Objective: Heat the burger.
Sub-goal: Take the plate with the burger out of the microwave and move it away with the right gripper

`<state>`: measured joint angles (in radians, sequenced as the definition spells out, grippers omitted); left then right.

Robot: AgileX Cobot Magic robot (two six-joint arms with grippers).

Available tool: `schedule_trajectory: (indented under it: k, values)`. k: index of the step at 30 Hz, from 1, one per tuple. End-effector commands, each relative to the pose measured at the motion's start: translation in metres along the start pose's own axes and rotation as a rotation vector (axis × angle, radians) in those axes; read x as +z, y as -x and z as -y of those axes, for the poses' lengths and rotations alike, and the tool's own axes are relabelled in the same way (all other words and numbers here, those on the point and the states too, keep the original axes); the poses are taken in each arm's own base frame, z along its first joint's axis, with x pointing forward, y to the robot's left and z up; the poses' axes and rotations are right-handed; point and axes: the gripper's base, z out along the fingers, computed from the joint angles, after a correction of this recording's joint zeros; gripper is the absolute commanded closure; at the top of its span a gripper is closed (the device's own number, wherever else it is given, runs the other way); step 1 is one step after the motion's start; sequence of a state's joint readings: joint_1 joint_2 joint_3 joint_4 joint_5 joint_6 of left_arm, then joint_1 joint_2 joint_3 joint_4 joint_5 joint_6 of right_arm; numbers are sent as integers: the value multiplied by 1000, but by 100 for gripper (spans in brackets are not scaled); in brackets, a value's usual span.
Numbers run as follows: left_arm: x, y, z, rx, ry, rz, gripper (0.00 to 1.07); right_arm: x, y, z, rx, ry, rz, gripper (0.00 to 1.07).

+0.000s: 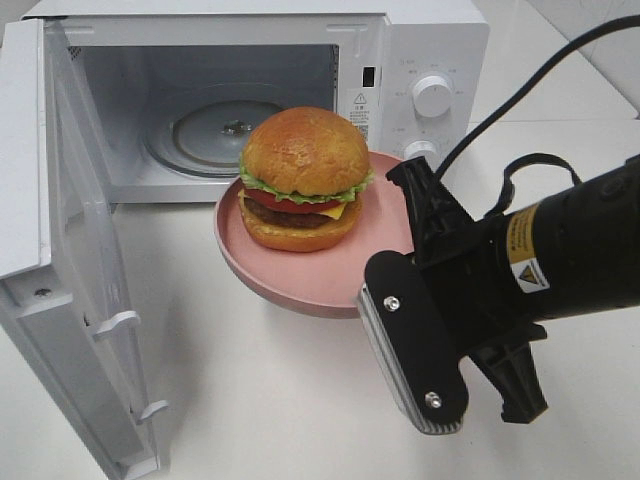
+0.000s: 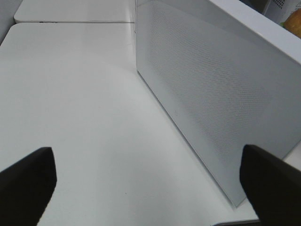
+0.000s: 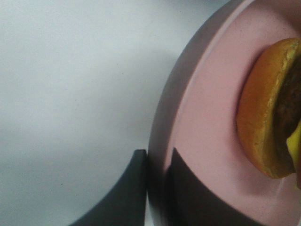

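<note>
The burger (image 1: 303, 175), with a golden bun, lettuce, tomato, cheese and patty, sits on a round pink plate (image 1: 300, 285). My right gripper (image 1: 395, 245) is shut on the plate's right rim and holds it above the table, just in front of the open microwave (image 1: 420, 60). In the right wrist view the gripper (image 3: 157, 188) pinches the plate's rim (image 3: 211, 117), one finger on each side, with the burger's bottom bun (image 3: 263, 108) beyond. My left gripper (image 2: 148, 188) is open and empty beside the microwave door; it is out of the high view.
The microwave door (image 1: 60, 250) is swung wide open to the left, and its outer face (image 2: 211, 84) fills the right part of the left wrist view. A glass turntable (image 1: 215, 130) lies inside the cavity. A black cable (image 1: 540, 70) runs over the microwave's right side.
</note>
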<state>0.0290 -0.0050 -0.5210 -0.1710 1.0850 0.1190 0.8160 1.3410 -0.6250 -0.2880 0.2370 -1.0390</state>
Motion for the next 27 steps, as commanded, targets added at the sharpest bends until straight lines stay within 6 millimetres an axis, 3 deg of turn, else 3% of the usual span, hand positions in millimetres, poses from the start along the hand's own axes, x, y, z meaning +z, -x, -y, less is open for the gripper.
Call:
schedule_trajectory:
  k: [1, 12, 20, 27]
  values:
    - [-2, -1, 1, -6, -2, 28, 9, -12, 1, 3, -11, -84, 31, 107]
    - [-2, -1, 1, -6, -2, 28, 9, -44, -15, -31, 9, -75, -4, 107]
    - [-2, -1, 1, -6, -2, 28, 9, -59, -21, -42, 18, -80, -32, 107]
    - [-2, -1, 1, -6, -2, 28, 9, -85, -33, -48, 85, -129, -98, 106]
